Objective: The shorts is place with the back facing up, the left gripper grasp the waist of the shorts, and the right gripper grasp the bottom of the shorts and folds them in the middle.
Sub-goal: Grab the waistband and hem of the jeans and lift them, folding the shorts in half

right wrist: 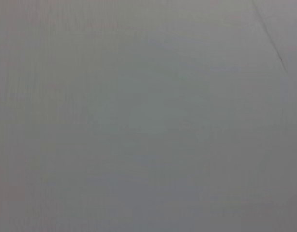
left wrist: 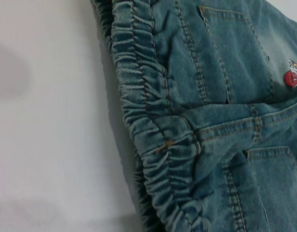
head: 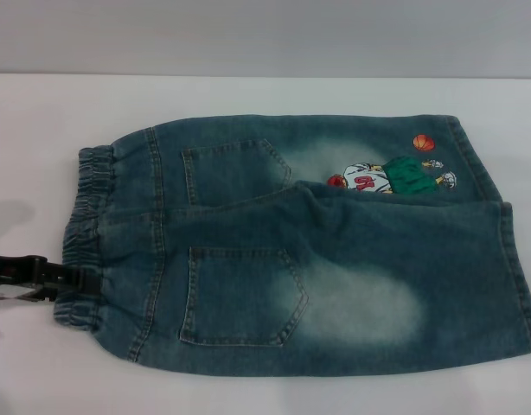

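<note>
shorts: flat on the white table, back side up, both patch pockets showing, one leg overlapping the other
waist: ruffled elastic end, at the robot's left
leg hems: flat stitched end, at the robot's right, beside the cartoon print
left gripper: low at the waist edge, tips touching the elastic; grip can't be told
right gripper: not in sight; its wrist camera shows only bare grey surface
containers: pockets lie flat, contents can't be told

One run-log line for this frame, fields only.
shorts: flat, back up, unfolded | left gripper: at waistband edge, grip unclear | right gripper: out of view | table: white
</note>
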